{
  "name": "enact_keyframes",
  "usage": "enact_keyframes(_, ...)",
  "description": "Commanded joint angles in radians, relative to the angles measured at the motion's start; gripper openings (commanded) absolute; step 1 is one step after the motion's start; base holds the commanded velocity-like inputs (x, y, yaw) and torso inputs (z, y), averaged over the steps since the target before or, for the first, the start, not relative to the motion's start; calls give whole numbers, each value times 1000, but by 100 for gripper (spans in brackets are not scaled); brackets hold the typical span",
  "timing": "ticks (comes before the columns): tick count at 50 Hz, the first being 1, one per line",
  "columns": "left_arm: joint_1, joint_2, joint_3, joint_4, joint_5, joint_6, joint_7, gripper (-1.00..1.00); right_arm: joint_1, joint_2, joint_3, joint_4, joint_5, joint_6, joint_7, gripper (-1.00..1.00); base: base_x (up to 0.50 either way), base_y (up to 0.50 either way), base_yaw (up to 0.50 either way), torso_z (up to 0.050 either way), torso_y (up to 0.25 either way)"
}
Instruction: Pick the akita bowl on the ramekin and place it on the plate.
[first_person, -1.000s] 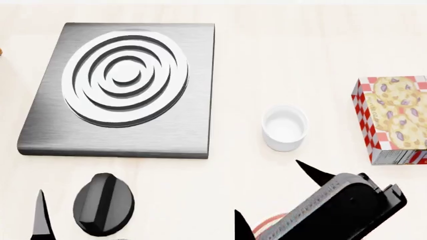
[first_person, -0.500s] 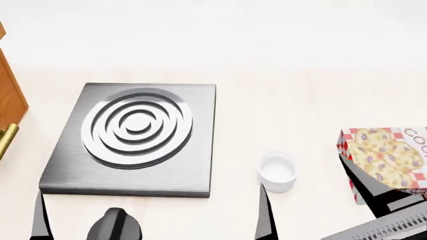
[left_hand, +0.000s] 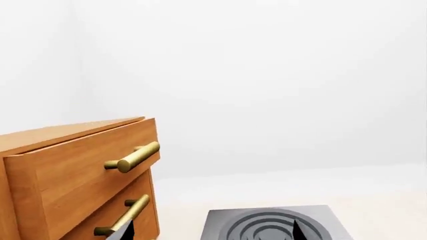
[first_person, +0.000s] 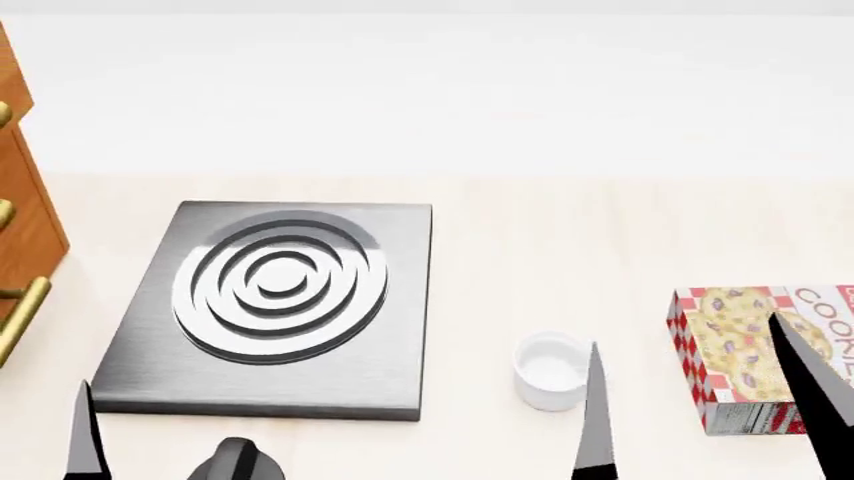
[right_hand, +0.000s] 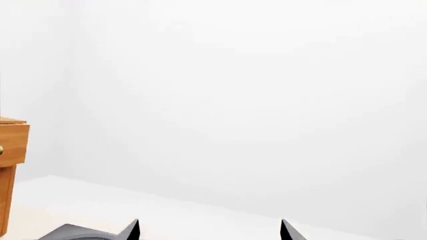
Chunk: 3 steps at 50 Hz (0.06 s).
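Observation:
The ramekin (first_person: 551, 368) is a plain white cup standing by itself on the pale counter, with nothing on it. The akita bowl and the plate are out of view now. My right gripper (first_person: 701, 425) is open. Its two dark fingers point forward on either side of the gap between the ramekin and the box. In the right wrist view the right gripper (right_hand: 211, 231) shows only two wide-apart tips with nothing between them. My left gripper (left_hand: 212, 231) is open too, over the near side of the counter, and one fingertip (first_person: 84, 440) shows in the head view.
A grey burner plate (first_person: 274, 300) with white rings lies left of the ramekin, with a black knob (first_person: 236, 460) at its near edge. A cookie box (first_person: 747, 350) lies to the right. A wooden drawer cabinet (left_hand: 73, 175) with brass handles stands at the far left.
The head view has drawn back and tilted up, bringing the cabinet and back wall into sight. My right gripper rose from lying low and now points forward. The ramekin has not moved.

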Motion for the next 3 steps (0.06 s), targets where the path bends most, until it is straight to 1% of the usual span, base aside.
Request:
enact_keyframes(1,19,-5,-3,-20,0,77,29,100,-46,1,66,22,153,-78,87,100,0,0,0,0,250)
enact_keyframes(3,18,-6,-3,-21,-1,77,29,100,-54,3,65,28,166,-95,98,100,0,0,0,0,250)
